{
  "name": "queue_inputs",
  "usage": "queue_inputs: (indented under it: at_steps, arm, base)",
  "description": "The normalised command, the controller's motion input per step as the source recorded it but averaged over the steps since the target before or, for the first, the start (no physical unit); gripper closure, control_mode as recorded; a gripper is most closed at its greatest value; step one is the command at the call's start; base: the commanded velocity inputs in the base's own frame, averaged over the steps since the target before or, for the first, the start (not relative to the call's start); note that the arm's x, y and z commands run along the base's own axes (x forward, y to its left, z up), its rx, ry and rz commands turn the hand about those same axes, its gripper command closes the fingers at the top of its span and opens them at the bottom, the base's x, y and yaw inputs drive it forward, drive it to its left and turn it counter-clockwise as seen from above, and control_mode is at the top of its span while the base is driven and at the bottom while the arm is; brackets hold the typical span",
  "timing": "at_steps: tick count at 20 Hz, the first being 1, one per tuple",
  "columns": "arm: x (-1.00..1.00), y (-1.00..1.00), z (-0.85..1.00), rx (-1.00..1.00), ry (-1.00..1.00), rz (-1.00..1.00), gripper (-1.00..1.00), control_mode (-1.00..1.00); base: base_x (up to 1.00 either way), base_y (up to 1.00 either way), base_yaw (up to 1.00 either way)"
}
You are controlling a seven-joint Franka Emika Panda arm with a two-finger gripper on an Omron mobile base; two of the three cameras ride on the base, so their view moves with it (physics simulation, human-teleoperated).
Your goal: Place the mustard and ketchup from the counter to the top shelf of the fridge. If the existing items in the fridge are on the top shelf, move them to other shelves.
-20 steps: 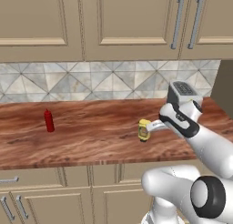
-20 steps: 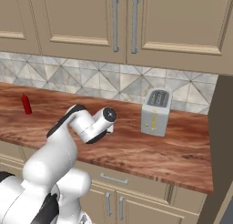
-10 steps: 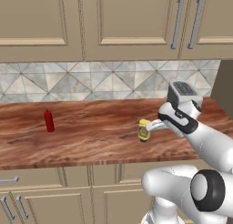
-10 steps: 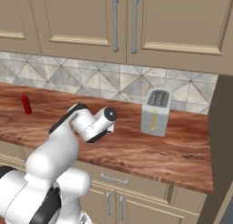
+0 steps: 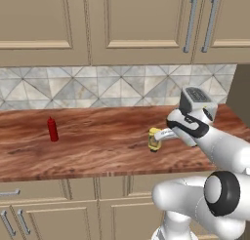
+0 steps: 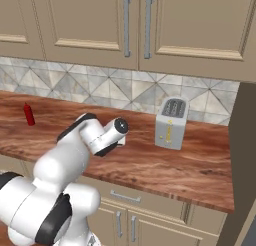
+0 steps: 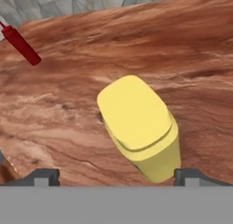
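The mustard (image 5: 154,139), a squat yellow bottle, stands on the wood-grain counter (image 5: 97,146) right of its middle. My gripper (image 5: 161,135) comes at it from the right, open. In the hand view the mustard (image 7: 139,125) lies close ahead between the two finger tips (image 7: 43,176), tilted in the picture, with nothing gripping it. The ketchup (image 5: 52,129), a slim red bottle, stands upright far to the left, and also shows as the ketchup (image 6: 29,114) and the ketchup (image 7: 20,45). The fridge and its top shelf are out of view.
A silver toaster (image 6: 171,123) stands on the counter to the right, toward the tiled backsplash (image 5: 97,88). Beige wall cabinets (image 5: 136,24) hang above. A tall grey panel (image 6: 246,155) ends the counter at the right.
The hand has shifted only slightly beside the mustard. Its jaws stay open and both bottles stand where they were.
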Motion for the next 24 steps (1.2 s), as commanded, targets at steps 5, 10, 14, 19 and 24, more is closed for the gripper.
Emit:
queue_inputs:
  at_steps: [5,10,14,19,24]
  arm:
    - [0.19,0.00,-0.05,0.00,0.00,0.00,-1.00,-1.00]
    - [0.14,0.00,-0.05,0.00,0.00,0.00,-1.00,-1.00]
    - [0.10,0.00,-0.07,0.00,0.00,0.00,-1.00,-1.00]
    - [0.10,0.00,-0.08,0.00,0.00,0.00,-1.00,-1.00]
    - [0.05,0.00,-0.11,0.00,0.00,0.00,-1.00,-1.00]
  base:
    - [0.00,0.00,0.00]
    - [0.00,0.00,0.00]
    - [0.00,0.00,0.00]
    - [0.00,0.00,0.00]
    - [0.00,0.00,0.00]
